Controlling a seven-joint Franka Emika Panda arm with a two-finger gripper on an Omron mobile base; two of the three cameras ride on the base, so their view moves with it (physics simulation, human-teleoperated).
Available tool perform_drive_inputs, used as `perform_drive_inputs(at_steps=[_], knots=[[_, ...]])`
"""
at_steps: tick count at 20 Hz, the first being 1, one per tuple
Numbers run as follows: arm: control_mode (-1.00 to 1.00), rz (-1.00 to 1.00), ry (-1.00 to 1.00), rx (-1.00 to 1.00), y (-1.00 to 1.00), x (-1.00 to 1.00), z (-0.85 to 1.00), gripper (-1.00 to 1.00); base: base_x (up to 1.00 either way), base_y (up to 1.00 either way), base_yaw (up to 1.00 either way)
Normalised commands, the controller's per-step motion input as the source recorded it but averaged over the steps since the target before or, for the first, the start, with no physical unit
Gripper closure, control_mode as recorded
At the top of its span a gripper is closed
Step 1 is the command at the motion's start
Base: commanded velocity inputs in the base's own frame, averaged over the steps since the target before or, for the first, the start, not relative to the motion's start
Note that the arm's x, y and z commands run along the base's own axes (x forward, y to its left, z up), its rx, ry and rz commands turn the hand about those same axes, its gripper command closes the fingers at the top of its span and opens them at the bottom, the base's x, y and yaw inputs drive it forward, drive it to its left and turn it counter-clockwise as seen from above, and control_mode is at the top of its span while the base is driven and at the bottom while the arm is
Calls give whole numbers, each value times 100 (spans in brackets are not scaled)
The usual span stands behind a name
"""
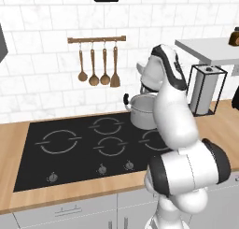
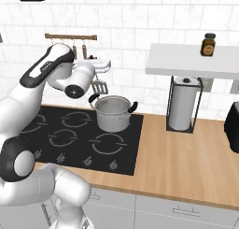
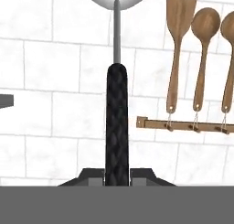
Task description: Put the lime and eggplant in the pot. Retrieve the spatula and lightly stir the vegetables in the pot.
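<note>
My gripper [image 2: 101,65] is shut on the black handle of the spatula [image 2: 99,87], close to the tiled wall and just above and behind the pot [image 2: 113,112]. The spatula's grey blade hangs down over the pot's back left rim. In the hand view the black handle of the spatula [image 3: 116,122] runs straight up from between the fingertips of the gripper [image 3: 117,175] to the grey blade at the top edge. The steel pot [image 1: 142,112] stands on the back right burner, partly behind my arm. The lime and eggplant are hidden from view.
Wooden spoons and a wooden spatula [image 1: 98,67] hang from a rail [image 1: 96,39] on the wall left of the pot. The black cooktop [image 1: 84,144] has bare burners. A paper towel holder [image 2: 183,104] stands right of the pot under a shelf [image 2: 191,60] with a jar [image 2: 208,44].
</note>
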Motion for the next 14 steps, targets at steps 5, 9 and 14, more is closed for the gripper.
perform_drive_inputs(at_steps=[5,9,14], knots=[[-100,28,18,4,-24,3,-3,100,0,0,0],[-100,23,22,0,-7,2,0,100,0,0,0],[-100,6,6,0,-19,0,8,100,0,0,0]])
